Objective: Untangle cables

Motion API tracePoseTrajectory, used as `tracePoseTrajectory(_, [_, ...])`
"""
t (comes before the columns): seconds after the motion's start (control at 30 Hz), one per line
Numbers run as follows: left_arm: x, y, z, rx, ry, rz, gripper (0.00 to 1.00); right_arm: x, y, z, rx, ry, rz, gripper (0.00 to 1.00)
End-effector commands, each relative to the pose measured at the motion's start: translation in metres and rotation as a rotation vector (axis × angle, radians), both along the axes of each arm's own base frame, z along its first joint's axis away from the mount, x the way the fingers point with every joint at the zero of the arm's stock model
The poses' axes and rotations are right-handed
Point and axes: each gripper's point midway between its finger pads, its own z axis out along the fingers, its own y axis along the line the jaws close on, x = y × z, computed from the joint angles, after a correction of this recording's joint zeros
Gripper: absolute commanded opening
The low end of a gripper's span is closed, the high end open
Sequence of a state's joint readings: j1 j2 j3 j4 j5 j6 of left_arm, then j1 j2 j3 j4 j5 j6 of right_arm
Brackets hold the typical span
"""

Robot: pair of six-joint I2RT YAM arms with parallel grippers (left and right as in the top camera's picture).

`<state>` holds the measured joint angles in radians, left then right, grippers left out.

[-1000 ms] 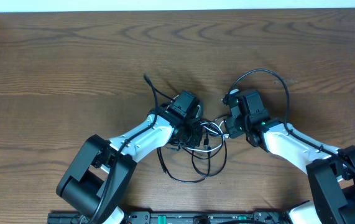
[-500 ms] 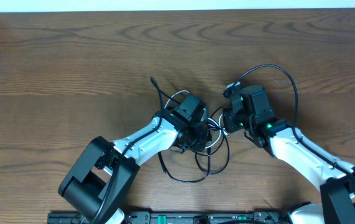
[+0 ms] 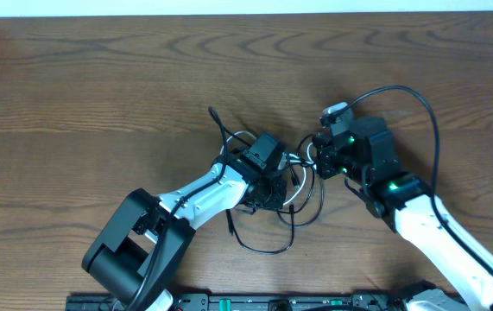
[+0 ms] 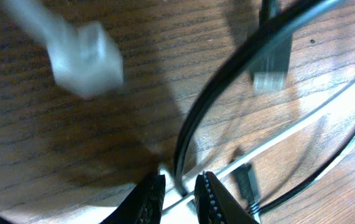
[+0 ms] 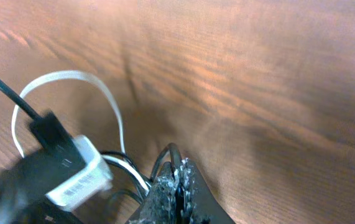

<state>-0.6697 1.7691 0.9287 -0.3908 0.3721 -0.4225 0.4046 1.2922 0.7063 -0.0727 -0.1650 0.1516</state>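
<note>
You're in the pull-apart step: the cables (image 3: 287,183) sit knotted just nearer than the middle of the surface (image 3: 99,86), between both arms, with a slack black loop trailing toward the near edge. Your left hand (image 4: 178,194) is almost shut, its fingers (image 4: 209,196) a couple of centimetres apart, and a black cable (image 4: 186,140) runs down into that gap, but I judge it loose. Your right hand (image 5: 176,182) looks pressed fully together with a thin black bight (image 5: 166,153) at its tips, apparently gripped. Next I'd close the left firmly and draw the right toward the right edge, slowly, watching that the knot loosens instead of cinching. Only the overhead shows the long arc (image 3: 423,108) swinging round the right arm and a free plug end (image 3: 212,113) pointing toward the far edge. Only the left wrist view shows a white cable (image 4: 289,127) crossing under the black one, a blurred white plug (image 4: 85,57) and a black plug (image 4: 269,59). The right wrist view alone shows a white block (image 5: 81,174) close beside its fingertips
</note>
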Motion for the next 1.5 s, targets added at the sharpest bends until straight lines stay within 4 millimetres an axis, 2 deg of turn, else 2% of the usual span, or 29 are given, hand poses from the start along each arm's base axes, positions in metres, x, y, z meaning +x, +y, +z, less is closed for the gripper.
tracePoseTrajectory(0.0, [-0.008, 0.028, -0.025, 0.134, 0.013, 0.03, 0.24, 0.004, -0.013, 0.032, 0.098, -0.043, -0.094, 0.01])
tracePoseTrajectory(0.2, [-0.006, 0.043, -0.029, 0.215, -0.001, 0.065, 0.24, 0.002, -0.032, 0.079, 0.208, -0.132, -0.177, 0.01])
tracePoseTrajectory(0.33, [-0.004, 0.055, -0.032, 0.273, -0.014, 0.115, 0.24, -0.007, -0.039, 0.11, 0.272, -0.202, -0.173, 0.01])
tracePoseTrajectory(0.5, [-0.009, 0.058, -0.029, 0.271, 0.011, 0.1, 0.24, -0.019, -0.032, 0.127, 0.328, -0.22, -0.114, 0.01])
tracePoseTrajectory(0.6, [-0.006, 0.068, -0.004, 0.274, 0.03, 0.101, 0.24, -0.019, -0.032, 0.128, 0.319, -0.23, -0.105, 0.01])
tracePoseTrajectory(0.7, [0.004, 0.061, 0.04, 0.149, -0.014, 0.076, 0.25, -0.021, -0.03, 0.127, 0.32, -0.222, -0.089, 0.01])
tracePoseTrajectory(0.83, [0.015, 0.053, 0.111, -0.052, -0.179, 0.072, 0.39, -0.029, -0.018, 0.13, 0.354, -0.21, -0.013, 0.01])
tracePoseTrajectory(0.9, [0.016, 0.054, 0.14, -0.106, -0.267, 0.078, 0.51, -0.032, -0.014, 0.131, 0.366, -0.204, 0.016, 0.01])
tracePoseTrajectory(0.97, [0.013, 0.054, 0.161, -0.145, -0.331, 0.059, 0.61, -0.036, -0.009, 0.133, 0.382, -0.2, 0.053, 0.01])
tracePoseTrajectory(1.07, [0.0, 0.045, 0.186, -0.236, -0.412, -0.073, 0.64, -0.046, 0.004, 0.141, 0.422, -0.2, 0.144, 0.01])
tracePoseTrajectory(1.2, [-0.003, 0.042, 0.194, -0.254, -0.478, -0.176, 0.64, -0.063, 0.02, 0.153, 0.478, -0.207, 0.285, 0.01])
tracePoseTrajectory(1.33, [-0.001, 0.038, 0.189, -0.247, -0.492, -0.237, 0.64, -0.08, 0.031, 0.16, 0.518, -0.194, 0.403, 0.01])
tracePoseTrajectory(1.47, [-0.009, 0.022, 0.186, -0.322, -0.484, -0.367, 0.65, -0.091, 0.036, 0.162, 0.539, -0.175, 0.468, 0.01])
